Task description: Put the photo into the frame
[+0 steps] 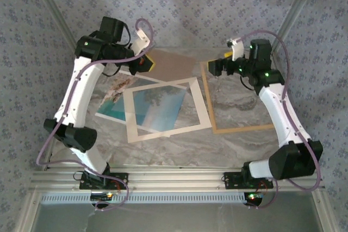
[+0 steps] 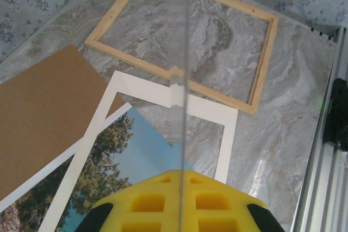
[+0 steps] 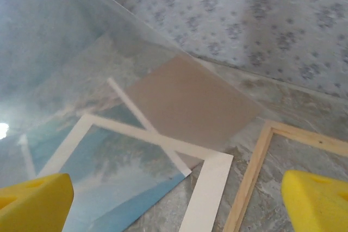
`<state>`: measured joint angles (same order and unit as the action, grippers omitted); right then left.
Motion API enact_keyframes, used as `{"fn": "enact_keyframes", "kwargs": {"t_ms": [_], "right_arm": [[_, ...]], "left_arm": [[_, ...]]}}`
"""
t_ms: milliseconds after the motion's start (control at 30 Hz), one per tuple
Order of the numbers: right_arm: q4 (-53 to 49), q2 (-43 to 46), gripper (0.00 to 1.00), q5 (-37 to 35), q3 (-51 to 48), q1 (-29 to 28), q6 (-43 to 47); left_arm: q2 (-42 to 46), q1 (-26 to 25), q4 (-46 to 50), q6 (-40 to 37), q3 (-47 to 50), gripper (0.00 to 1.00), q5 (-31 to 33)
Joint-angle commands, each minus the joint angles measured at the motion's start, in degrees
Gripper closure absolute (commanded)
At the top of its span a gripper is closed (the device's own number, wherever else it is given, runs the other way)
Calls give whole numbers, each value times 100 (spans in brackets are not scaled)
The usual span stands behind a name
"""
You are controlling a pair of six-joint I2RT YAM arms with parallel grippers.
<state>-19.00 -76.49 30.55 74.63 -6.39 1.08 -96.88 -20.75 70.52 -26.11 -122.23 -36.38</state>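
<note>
Marble-look table (image 1: 179, 153), floral walls behind. Frame (image 1: 244, 129) lies flat on the right half, reaching toward the far edge, bare tabletop showing inside it. Photo (image 1: 111, 107) lies flat left of centre, well apart from the frame. White mat (image 1: 168, 132) sits skewed on top of it, brown backing board (image 1: 174, 66) by the far edge. Left gripper (image 1: 142, 62) is pinching a clear pane (image 2: 179, 52), seen edge-on from its wrist. Right gripper (image 3: 176, 202) is spread wide, holding nothing.
</note>
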Motion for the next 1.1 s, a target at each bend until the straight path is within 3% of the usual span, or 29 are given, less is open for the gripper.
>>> {"fn": "enact_keyframes", "kwargs": {"t_ms": [0,200,433,733,867,1067], "right_arm": [[1310,420,0,-160,-804,42,-1040],[2717,298,0,697,-1774,-133,-1497],[3714,-469,0,1271,-1729,-735,-1790],[5631,-1053,0,2195,-1747,-807,-2945],[6529,-1094,5,2706,-1853,-896,-3331],[7033,-1102,22,2929,-1902,-894,-3578]], "left_arm": [[451,-34,-357,425,170,100,-183],[902,-38,-717,647,345,100,-488],[1210,-43,-1013,877,420,100,-741],[1446,-34,-1364,1129,627,100,-930],[1506,25,-1679,1393,817,100,-964],[1526,258,-2181,1910,1017,100,-1019]]}}
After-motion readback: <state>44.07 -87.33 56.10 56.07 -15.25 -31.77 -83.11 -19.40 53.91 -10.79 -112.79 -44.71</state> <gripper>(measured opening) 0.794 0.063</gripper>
